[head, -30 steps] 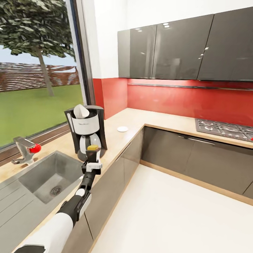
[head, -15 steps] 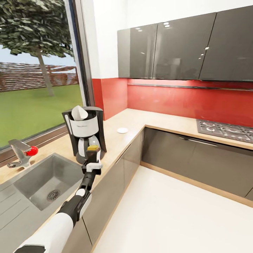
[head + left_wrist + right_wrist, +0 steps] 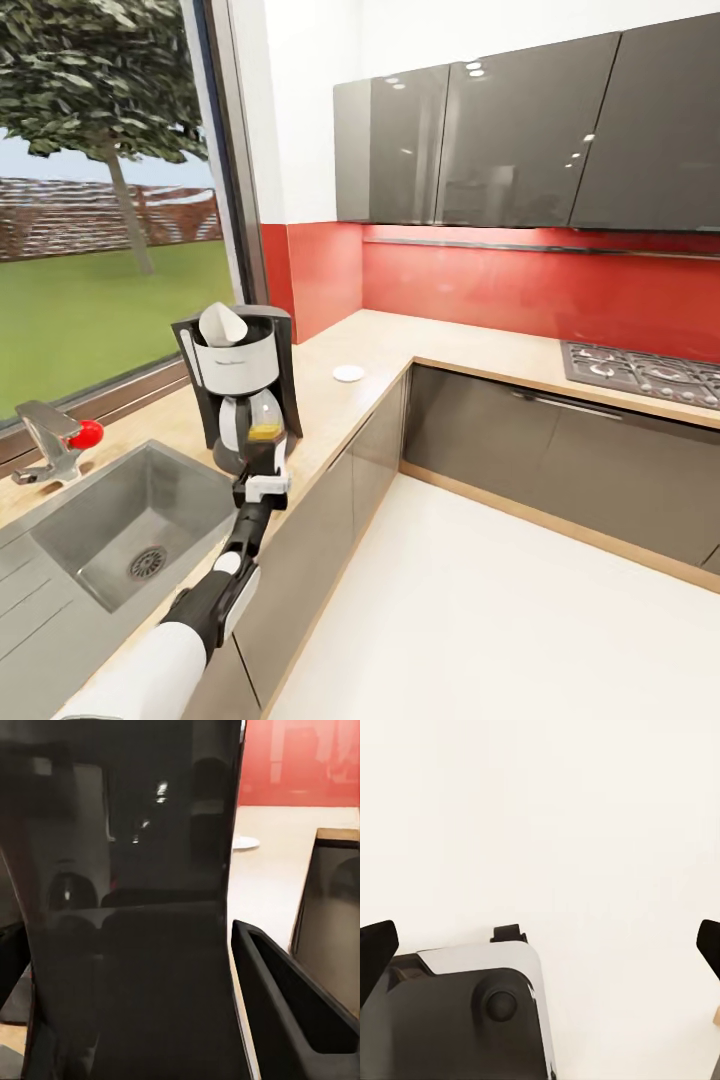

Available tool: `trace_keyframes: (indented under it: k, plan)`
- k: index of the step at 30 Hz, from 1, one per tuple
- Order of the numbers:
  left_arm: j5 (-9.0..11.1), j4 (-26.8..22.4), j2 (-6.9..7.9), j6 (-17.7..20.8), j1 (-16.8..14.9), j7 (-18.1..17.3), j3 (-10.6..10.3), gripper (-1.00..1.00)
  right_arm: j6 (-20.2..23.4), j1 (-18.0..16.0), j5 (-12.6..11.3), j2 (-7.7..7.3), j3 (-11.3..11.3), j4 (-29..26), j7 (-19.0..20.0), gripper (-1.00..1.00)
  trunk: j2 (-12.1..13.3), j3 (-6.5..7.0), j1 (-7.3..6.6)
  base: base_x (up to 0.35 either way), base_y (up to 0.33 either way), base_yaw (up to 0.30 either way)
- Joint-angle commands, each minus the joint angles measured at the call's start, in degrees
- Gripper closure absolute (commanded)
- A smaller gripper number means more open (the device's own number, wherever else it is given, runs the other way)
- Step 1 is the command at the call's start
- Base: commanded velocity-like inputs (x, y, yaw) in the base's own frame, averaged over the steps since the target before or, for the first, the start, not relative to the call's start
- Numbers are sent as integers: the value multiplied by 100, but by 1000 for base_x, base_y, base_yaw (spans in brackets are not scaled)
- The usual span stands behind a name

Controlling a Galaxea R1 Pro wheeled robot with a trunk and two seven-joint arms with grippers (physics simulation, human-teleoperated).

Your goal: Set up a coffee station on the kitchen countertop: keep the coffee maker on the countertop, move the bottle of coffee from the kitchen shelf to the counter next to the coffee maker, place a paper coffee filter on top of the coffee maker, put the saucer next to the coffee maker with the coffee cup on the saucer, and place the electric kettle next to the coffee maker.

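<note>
Gripping the bottle of coffee, the left gripper hangs just before the coffee maker — right gripper spread open.

The coffee maker is standing on the countertop at about 9 o'clock in the head view, blocking the way directly ahead of the left gripper, which is sitting just in front of its base. At 8 o'clock the sink is opening a recess. Toward 12 o'clock, bare counter is stretching past the small white saucer, lying well apart.
</note>
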Motion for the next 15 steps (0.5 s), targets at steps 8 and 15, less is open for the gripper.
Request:
trace_keyframes:
  k: [8,15]
  plan:
    - [-62,-16,18,-25,152,43,0,100,-24,-11,60,1,-44,10,-12,-100,-13,-12,4,0,0,0]
    - [-61,-21,18,-20,158,43,7,100,-24,-8,60,1,-44,10,-12,-100,-13,-12,4,105,0,0]
